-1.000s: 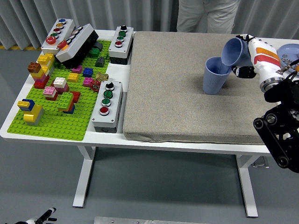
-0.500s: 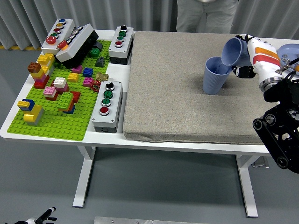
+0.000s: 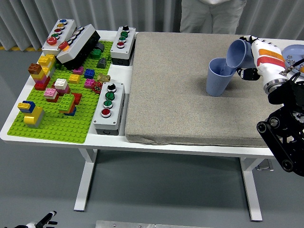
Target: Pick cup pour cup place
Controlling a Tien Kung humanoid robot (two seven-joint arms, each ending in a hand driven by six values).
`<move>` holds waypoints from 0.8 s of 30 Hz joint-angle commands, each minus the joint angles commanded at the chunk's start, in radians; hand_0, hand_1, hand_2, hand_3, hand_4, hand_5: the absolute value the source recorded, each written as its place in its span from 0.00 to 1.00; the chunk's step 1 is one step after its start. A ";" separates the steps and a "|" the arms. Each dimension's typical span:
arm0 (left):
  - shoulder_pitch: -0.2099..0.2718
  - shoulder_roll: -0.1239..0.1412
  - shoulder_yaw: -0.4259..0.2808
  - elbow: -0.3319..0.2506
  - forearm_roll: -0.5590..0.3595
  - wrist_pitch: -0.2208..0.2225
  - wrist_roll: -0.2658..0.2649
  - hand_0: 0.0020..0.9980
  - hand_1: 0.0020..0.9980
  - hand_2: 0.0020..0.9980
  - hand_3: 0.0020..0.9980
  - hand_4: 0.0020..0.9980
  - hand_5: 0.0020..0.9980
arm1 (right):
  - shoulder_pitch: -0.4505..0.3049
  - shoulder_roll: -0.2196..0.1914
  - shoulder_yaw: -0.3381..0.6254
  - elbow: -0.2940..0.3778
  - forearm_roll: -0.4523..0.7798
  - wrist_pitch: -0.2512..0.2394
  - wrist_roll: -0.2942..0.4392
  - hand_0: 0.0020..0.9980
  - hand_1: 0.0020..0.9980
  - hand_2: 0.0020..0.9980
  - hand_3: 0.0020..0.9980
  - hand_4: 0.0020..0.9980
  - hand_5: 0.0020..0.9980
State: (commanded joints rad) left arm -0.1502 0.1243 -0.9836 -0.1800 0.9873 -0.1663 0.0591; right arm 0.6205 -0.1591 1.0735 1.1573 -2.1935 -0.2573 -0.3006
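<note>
A blue cup (image 3: pixel 218 77) stands upright on the grey mat (image 3: pixel 190 95), right of the middle. Over its rim a second blue cup (image 3: pixel 237 53) is tipped mouth-down toward it, held in my right hand (image 3: pixel 248 57), whose fingers are curled around it. The right arm's white forearm with orange stripes comes in from the right edge. I cannot see anything running out of the tilted cup. My left hand does not show over the table.
A green baseplate (image 3: pixel 57 128) with several coloured bricks fills the left of the table, with button boxes (image 3: pixel 109 107) around it. A light blue plate (image 3: pixel 294 50) sits at the far right. A person stands beyond the far edge (image 3: pixel 209 16).
The tilted cup has shifted very slightly; otherwise nothing has visibly moved.
</note>
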 joint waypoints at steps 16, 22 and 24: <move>0.005 0.001 -0.001 0.000 -0.001 0.000 0.002 0.85 0.83 0.87 0.78 0.64 0.99 | 0.001 -0.009 -0.025 0.009 -0.006 -0.004 -0.014 0.82 0.69 0.58 0.68 0.76 0.16; 0.006 0.002 -0.001 0.000 0.000 0.002 0.001 0.85 0.83 0.87 0.78 0.64 0.99 | 0.005 -0.011 -0.035 0.006 -0.010 -0.006 -0.017 0.82 0.69 0.58 0.68 0.76 0.15; 0.006 0.002 -0.001 0.000 -0.001 0.002 0.001 0.85 0.83 0.87 0.78 0.64 0.99 | 0.006 -0.012 -0.039 0.007 -0.009 -0.006 -0.017 0.82 0.69 0.58 0.68 0.76 0.15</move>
State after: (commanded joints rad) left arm -0.1439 0.1262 -0.9842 -0.1800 0.9860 -0.1643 0.0600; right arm 0.6267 -0.1710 1.0350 1.1646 -2.2023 -0.2630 -0.3176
